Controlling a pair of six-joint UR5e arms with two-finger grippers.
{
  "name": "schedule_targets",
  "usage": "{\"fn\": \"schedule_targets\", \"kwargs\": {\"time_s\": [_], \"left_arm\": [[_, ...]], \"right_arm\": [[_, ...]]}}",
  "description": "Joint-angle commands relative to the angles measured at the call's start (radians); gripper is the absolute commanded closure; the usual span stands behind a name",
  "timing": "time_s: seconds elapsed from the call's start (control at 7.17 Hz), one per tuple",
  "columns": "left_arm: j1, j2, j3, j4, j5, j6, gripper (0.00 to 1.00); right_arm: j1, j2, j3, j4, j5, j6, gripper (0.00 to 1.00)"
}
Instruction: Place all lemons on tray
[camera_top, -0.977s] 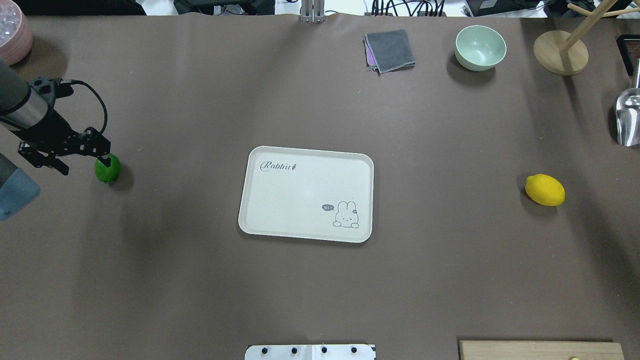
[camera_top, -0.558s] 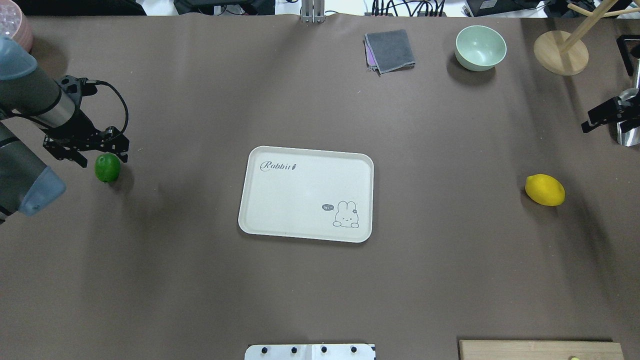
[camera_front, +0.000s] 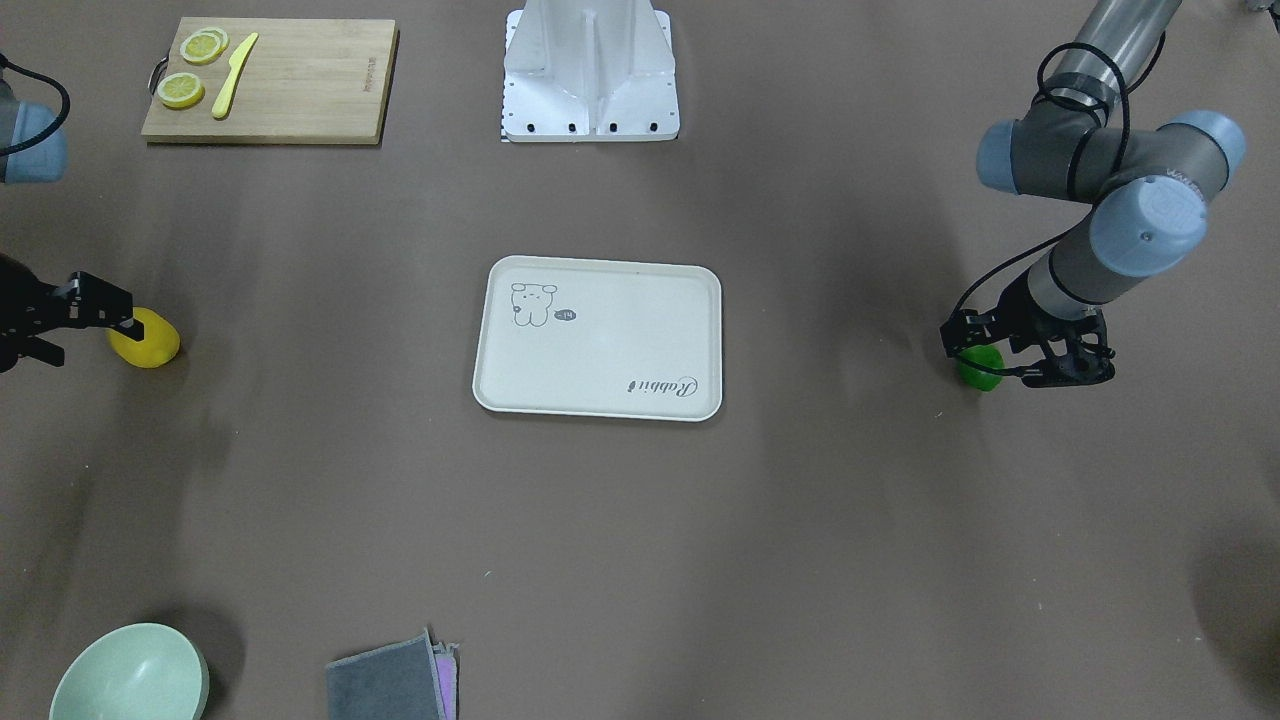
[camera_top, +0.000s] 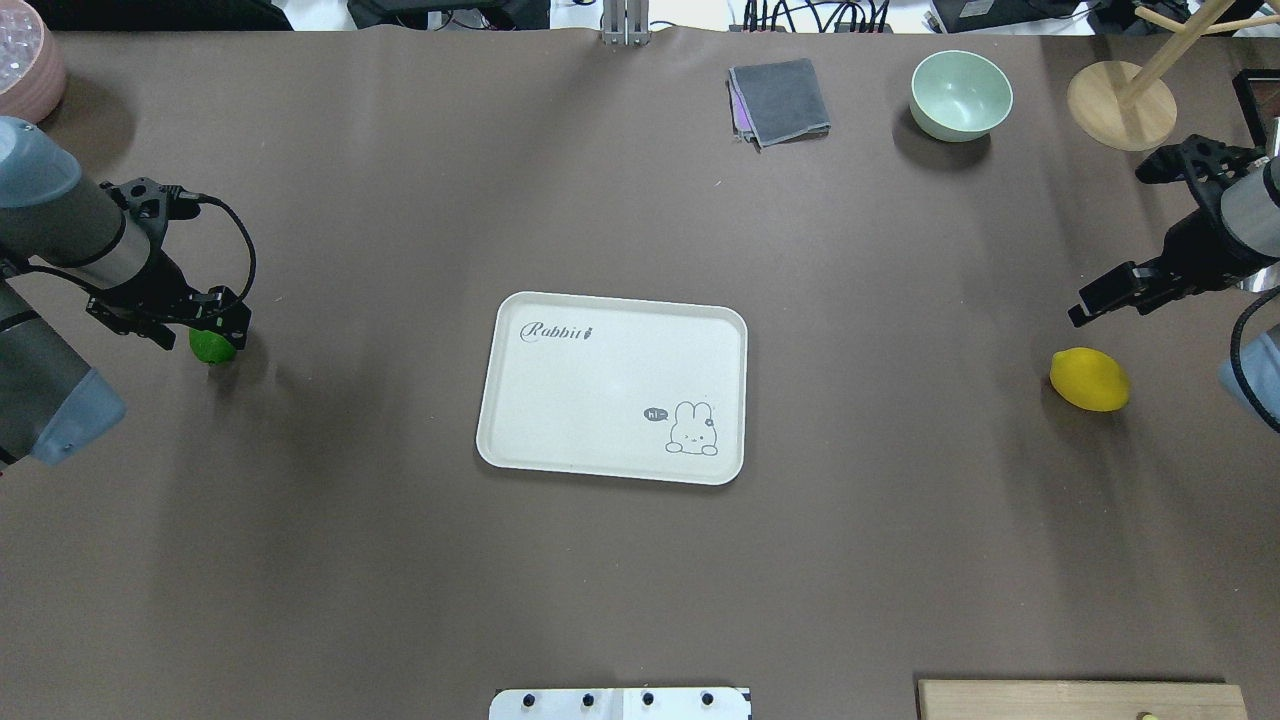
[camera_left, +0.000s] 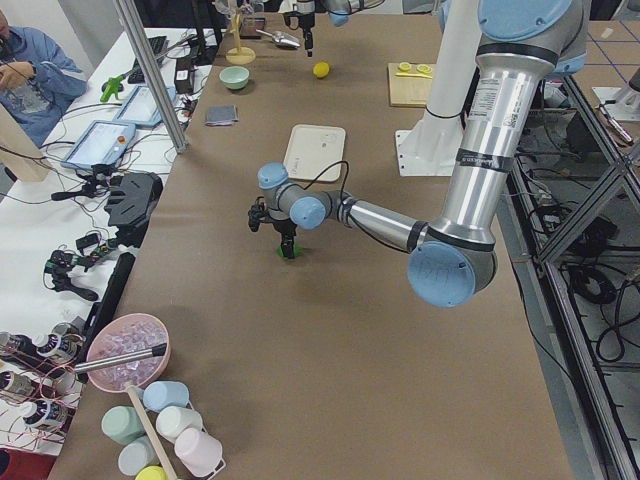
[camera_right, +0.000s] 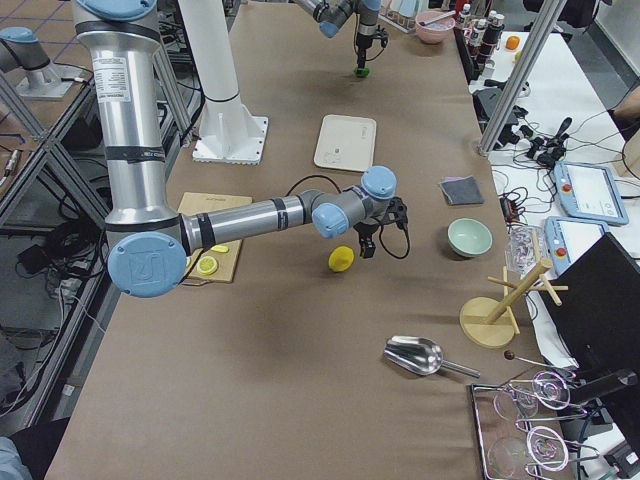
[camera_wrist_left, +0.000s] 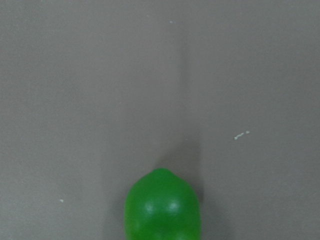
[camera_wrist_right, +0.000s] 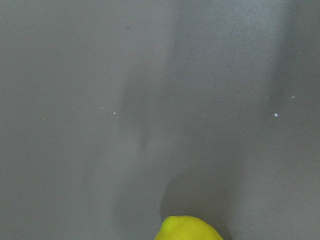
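Observation:
The cream-white tray (camera_top: 600, 385) lies empty at the table's middle; it also shows in the front view (camera_front: 600, 345). The green lemon (camera_top: 212, 348) lies on the table at the left. My left gripper (camera_top: 190, 322) hangs just over it, jaws apart, with the lemon (camera_front: 980, 368) near one finger; the left wrist view shows the lemon (camera_wrist_left: 162, 207) at its bottom edge. The yellow lemon (camera_top: 1089, 380) lies at the right. My right gripper (camera_top: 1100, 298) is open, close above its far side, and empty. In the front view this gripper (camera_front: 70, 325) is beside the yellow lemon (camera_front: 145, 339).
A wooden cutting board (camera_front: 300, 90) with lemon slices and a yellow knife lies near the robot's base on the right arm's side. A green bowl (camera_top: 960, 95), a grey cloth (camera_top: 780, 100) and a wooden stand (camera_top: 1120, 105) stand along the far edge. A metal scoop (camera_right: 415, 352) lies at the far right.
My left gripper has swung and come down over the green lemon. My right arm has come in from the right edge to the yellow lemon. Both lemons stay put.

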Motion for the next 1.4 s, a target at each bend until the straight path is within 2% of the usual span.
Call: {"fn": "schedule_targets", "kwargs": {"time_s": [0.0,0.14,0.28,0.7,0.84,1.12,1.26], "left_arm": [[0.001,0.008,0.002,-0.007,0.000,0.002,0.67],[0.002,0.008,0.005,-0.007,0.000,0.002,0.76],[0.001,0.008,0.000,-0.004,0.000,0.002,1.00],[-0.016,0.003,-0.020,0.009,-0.044,0.002,1.00],[-0.066,0.005,-0.033,0.048,-0.125,0.057,1.00],[-0.104,-0.014,-0.174,0.317,-0.135,0.167,1.00],[-0.105,-0.032,-0.225,0.381,-0.136,0.169,1.00]], "right_arm": [[-0.078,-0.063,0.065,0.001,-0.097,-0.045,0.00],[-0.089,-0.083,0.068,0.001,-0.116,-0.074,0.00],[-0.103,-0.087,0.068,0.001,-0.117,-0.074,0.00],[-0.155,-0.091,0.063,-0.002,-0.189,-0.060,0.00],[-0.155,-0.094,0.059,-0.003,-0.197,-0.063,0.00],[-0.165,-0.099,0.047,-0.003,-0.237,-0.068,0.00],[-0.167,-0.094,0.042,-0.002,-0.235,-0.062,0.00]]}}
